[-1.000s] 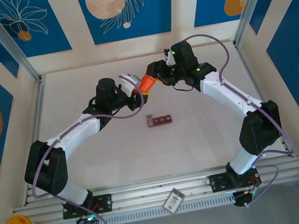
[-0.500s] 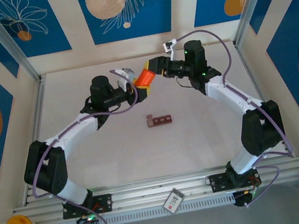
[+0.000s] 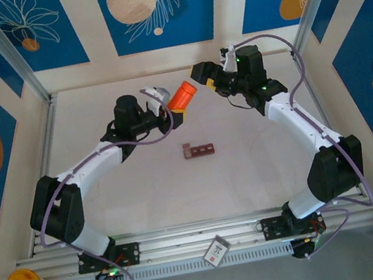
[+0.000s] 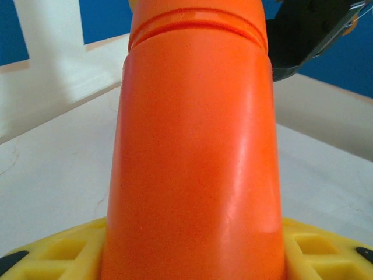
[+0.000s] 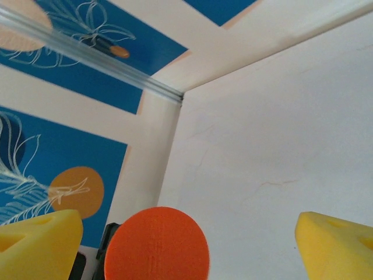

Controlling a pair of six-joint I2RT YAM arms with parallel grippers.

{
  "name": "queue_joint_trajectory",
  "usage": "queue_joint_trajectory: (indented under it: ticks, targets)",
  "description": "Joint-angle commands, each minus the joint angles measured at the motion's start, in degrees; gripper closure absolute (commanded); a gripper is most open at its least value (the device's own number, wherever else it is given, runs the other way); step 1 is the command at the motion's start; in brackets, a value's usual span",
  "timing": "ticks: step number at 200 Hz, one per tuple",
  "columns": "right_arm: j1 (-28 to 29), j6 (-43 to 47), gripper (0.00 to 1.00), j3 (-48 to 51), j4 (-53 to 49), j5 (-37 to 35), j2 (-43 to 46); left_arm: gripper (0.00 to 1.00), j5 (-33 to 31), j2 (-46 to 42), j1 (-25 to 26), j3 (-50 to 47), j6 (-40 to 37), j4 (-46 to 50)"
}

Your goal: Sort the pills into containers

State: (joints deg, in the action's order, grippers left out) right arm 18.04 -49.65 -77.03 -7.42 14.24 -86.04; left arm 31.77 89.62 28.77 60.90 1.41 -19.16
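The pale cream worktop (image 3: 145, 189) carries the containers (image 3: 199, 151), a dark reddish-brown strip of four joined square compartments lying flat, its long side running left to right. Well in front of the containers, an aluminium rail (image 3: 188, 238) borders the worktop.

White arms (image 3: 97, 161) with black joints (image 3: 60, 213), lilac cables (image 3: 277, 38) and yellow pincer fingers (image 5: 335, 245).

Count on inspection: one orange bottle (image 3: 182, 96); one strip of containers (image 3: 198, 151), four compartments; two arms, left arm (image 3: 91, 166) and right arm (image 3: 297, 119); one card (image 3: 217, 249).
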Motion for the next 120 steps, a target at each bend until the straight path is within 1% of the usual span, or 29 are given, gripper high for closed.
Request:
queue_joint_trajectory:
  ticks: [1,61,91,120]
  targets:
    - [1.19,-2.53,0.06,-1.55,-4.53,-3.29,0.64,1.0,-3.7,-1.91,0.71,0.37,-4.54,2.04]
    - [4.84,-2.99,0.09,-3.77,-5.06,-3.15,-2.61,1.0,-4.52,-2.05,1.07,0.55,-6.43,3.88]
    - [6.17,-2.67,0.14,-5.88,-6.01,-2.72,-4.25,1.0,-4.49,-1.56,1.27,0.88,-6.43,3.82]
    - [6.74,-2.51,0.24,-5.91,-6.08,-2.99,-4.5,1.0,-4.48,-1.62,1.35,0.69,-6.42,3.61]
